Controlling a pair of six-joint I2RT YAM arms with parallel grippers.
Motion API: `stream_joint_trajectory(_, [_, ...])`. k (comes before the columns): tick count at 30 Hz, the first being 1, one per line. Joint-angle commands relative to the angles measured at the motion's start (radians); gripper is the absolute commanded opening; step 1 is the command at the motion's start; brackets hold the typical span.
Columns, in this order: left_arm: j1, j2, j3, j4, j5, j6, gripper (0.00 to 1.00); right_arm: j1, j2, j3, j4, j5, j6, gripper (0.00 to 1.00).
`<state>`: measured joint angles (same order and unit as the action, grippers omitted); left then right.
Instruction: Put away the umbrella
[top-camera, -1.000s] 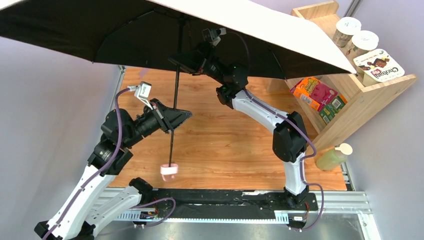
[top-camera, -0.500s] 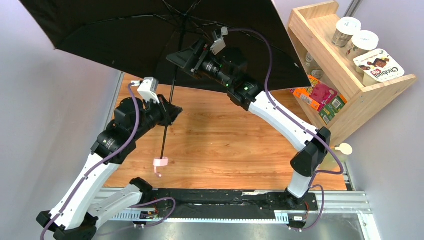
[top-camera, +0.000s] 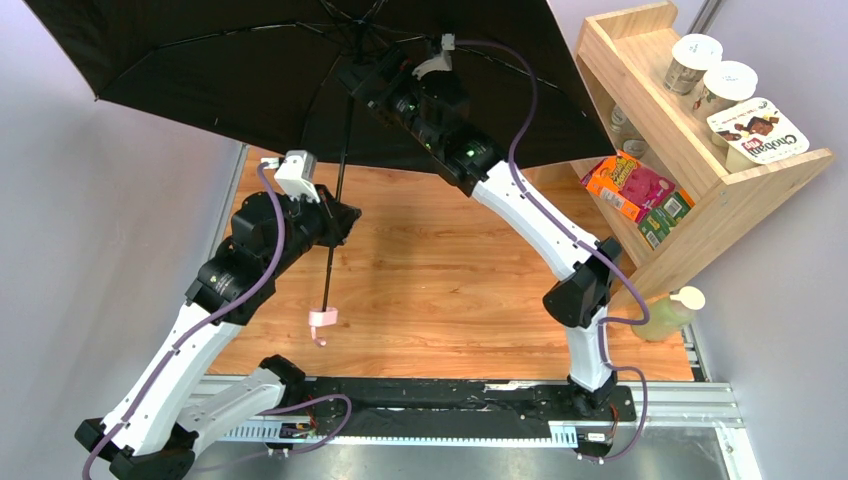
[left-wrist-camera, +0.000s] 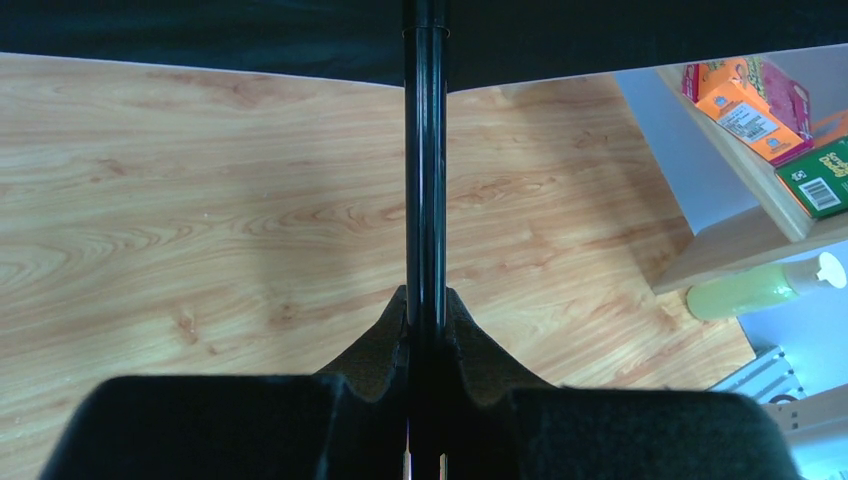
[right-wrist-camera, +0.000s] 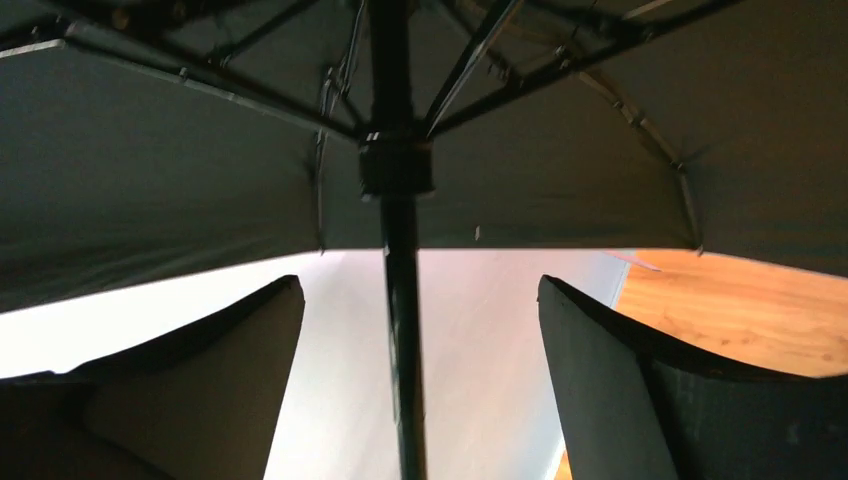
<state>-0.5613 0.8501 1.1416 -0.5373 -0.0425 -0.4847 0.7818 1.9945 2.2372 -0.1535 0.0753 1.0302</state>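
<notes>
The umbrella (top-camera: 200, 60) stands open above the table, its black underside and ribs facing the top camera. Its thin black shaft (top-camera: 333, 240) slants down to a pink strap at the handle end (top-camera: 322, 320), which hangs above the wood. My left gripper (top-camera: 338, 215) is shut on the shaft (left-wrist-camera: 424, 150) at mid-length, both pads pressed against it. Up near the runner (right-wrist-camera: 396, 165), my right gripper (top-camera: 362, 78) is open, its fingers (right-wrist-camera: 250, 360) wide on either side of the shaft (right-wrist-camera: 400, 330) without touching it.
A wooden shelf unit (top-camera: 690, 170) at the right holds two cups, a Chobani yogurt pack on top and snack boxes (top-camera: 630, 185) below. A yellow-green pump bottle (top-camera: 665, 315) stands by its foot. The canopy covers only the table's far edge.
The right gripper let go of the shaft, opened wide and moved sideways and a little down. The canopy tipped, hiding its pale top. The left gripper stayed shut on the shaft.
</notes>
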Motion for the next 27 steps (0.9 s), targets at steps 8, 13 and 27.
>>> stream_joint_trajectory(8, [-0.006, -0.056, -0.028, 0.096, 0.027, 0.012, 0.0, -0.013, 0.137, 0.195, 0.17, 0.236, -0.025, 0.75])
stream_joint_trajectory(13, [-0.005, -0.057, -0.037, 0.091, 0.027, 0.008, 0.0, -0.01, 0.184, 0.251, 0.157, 0.302, -0.032, 0.52])
stream_joint_trajectory(27, [-0.006, -0.013, 0.024, 0.031, -0.072, 0.035, 0.0, -0.032, 0.132, 0.274, -0.146, 0.149, -0.143, 0.0])
